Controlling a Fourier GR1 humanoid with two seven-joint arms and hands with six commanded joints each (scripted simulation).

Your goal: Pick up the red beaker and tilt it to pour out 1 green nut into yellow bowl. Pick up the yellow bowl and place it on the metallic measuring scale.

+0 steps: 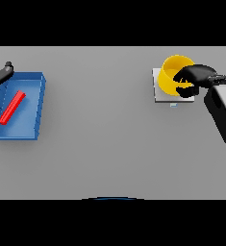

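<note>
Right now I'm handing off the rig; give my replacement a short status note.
Right robot hand: curled round the yellow bowl, which sits on the metallic scale at the table's far right.
Left robot hand: idle at the far left, by the blue tray's corner; its fingers cannot be judged.
A red object lies flat in the tray.
Done: bowl on scale.
Left: release the bowl and withdraw. No nut is visible.

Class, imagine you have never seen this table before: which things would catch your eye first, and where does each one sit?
The yellow bowl stands out first, at the far right on the metallic measuring scale, with the right hand curled over its rim. Next comes the blue tray at the far left, with a red beaker lying on its side in it. The left hand shows at the tray's upper left corner.
</note>
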